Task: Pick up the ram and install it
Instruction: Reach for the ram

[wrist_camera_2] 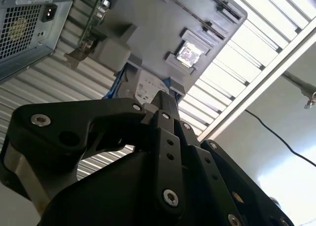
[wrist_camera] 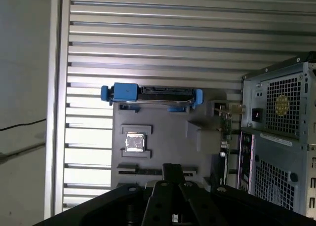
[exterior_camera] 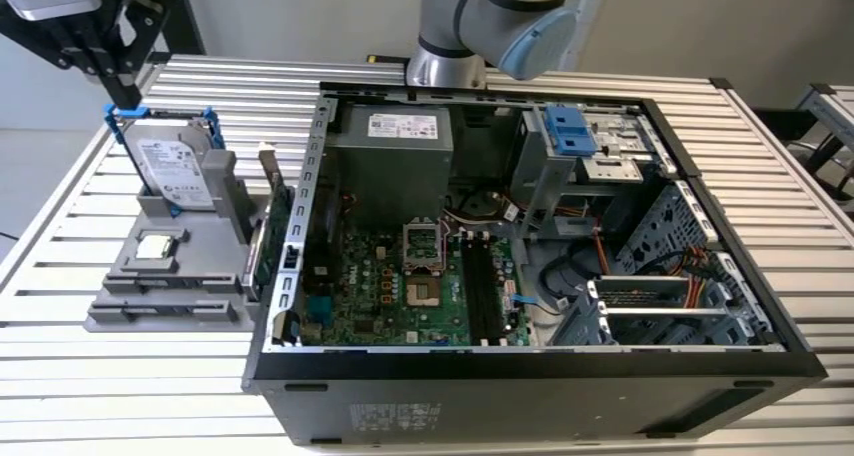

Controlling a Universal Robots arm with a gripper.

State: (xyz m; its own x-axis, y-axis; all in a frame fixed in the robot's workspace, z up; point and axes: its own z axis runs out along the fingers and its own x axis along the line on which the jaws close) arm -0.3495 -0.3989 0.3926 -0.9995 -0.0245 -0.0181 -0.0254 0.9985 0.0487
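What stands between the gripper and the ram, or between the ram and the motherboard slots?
Nothing visible blocks the gripper, which hangs above the gray holder; the ram, a dark strip in the first wrist view, lies open there. Toward the motherboard slots, the upright green card and the case's side wall stand between.

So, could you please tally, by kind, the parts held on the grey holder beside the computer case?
hard drive: 1
processor chip: 1
green card: 1
ram stick: 2
Total: 5
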